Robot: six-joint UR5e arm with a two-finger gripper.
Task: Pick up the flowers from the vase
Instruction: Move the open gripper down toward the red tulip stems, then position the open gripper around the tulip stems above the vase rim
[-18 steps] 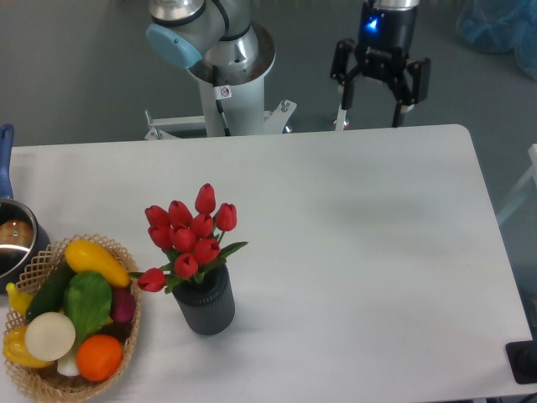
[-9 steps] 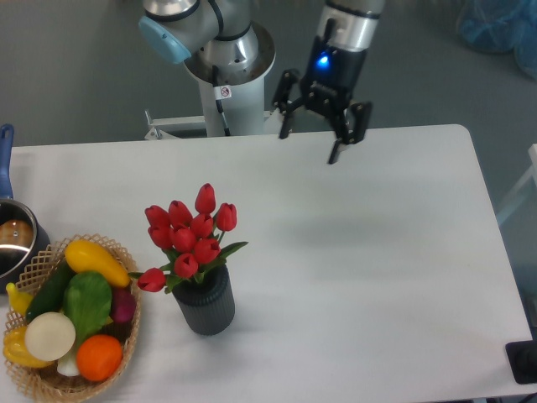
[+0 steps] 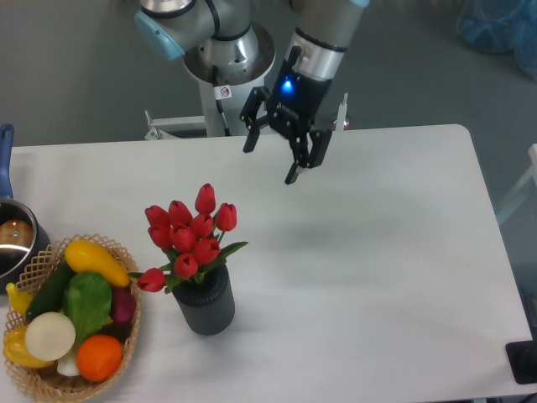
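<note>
The flowers (image 3: 190, 235), a bunch of red tulips with green leaves, stand in the vase (image 3: 204, 306), a short dark grey ribbed cylinder on the white table left of centre. My gripper (image 3: 270, 164) is open and empty. It hangs in the air above the table's far part, up and to the right of the flowers, well apart from them. Its fingers (image 3: 249, 143) point down and toward the front.
A wicker basket (image 3: 44, 382) of colourful fruit and vegetables sits at the front left. A metal pot (image 3: 12, 242) with a blue handle is at the left edge. The robot's base (image 3: 226, 92) stands behind the table. The table's right edge runs near x 600.
My gripper has moved left and forward, from behind the table's far right edge to above the table nearer the flowers. It has stayed open. The flowers and vase have not moved.
</note>
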